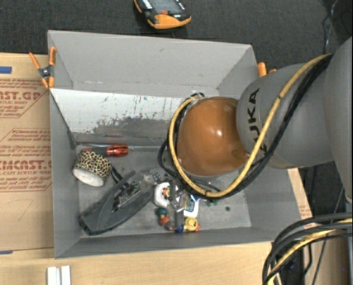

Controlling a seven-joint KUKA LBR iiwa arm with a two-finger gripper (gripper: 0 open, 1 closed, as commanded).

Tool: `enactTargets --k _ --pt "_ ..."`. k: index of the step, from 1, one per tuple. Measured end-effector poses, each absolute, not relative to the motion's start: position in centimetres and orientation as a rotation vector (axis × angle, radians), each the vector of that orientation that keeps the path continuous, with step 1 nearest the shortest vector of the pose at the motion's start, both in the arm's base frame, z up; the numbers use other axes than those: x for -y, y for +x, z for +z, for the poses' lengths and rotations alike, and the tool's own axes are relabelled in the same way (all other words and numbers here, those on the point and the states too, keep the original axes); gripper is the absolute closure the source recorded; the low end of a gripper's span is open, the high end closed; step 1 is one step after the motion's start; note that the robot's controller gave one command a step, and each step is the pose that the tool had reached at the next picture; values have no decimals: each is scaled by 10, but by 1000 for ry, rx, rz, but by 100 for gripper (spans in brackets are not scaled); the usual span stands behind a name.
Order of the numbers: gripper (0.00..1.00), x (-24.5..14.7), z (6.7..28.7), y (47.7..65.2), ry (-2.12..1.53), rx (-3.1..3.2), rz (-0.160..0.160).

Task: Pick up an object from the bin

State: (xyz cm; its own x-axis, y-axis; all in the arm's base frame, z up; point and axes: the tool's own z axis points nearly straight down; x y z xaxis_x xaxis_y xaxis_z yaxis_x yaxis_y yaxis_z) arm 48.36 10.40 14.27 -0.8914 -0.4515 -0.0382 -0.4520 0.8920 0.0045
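You see a dark floor (75,5) at the top, and a small orange and black gadget (162,9) lies on it. Below that sits the grey bin (147,100). Its back wall slopes down to a flat bottom.

The big grey arm (307,117) comes in from the right edge of the bin. Its round orange cover (209,135) hangs over the middle of the bin, and a yellow and black cable (175,129) loops around the cover.

The jaws reach down under the cover, near the middle of the bin's lower edge. They are down in a little heap of tiny things (177,214). You cannot tell if the jaws are wide or narrow, because the cover and the heap hide them. You cannot tell if they hold anything.

In the heap, a white round thing (163,193) lies just left of the jaws. A yellow bit (191,223) lies at the lower right, and a red bit (163,220) lies at the lower left.

A black floppy thing (108,209) lies left of the heap and stretches toward the bin's lower left corner. A spotted roll (93,165) with a white end sits near the left edge. A screwdriver with a red handle (117,151) lies just above the roll, along the foot of the back wall.
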Motion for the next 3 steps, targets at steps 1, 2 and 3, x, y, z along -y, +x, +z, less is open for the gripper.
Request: enactTargets --k 1,2,3 --pt "0 -104 137 485 -563 -3050 26" --pt "0 -105 71 491 -690 -3015 25" --pt "100 -85 72 486 -1146 -2862 14"
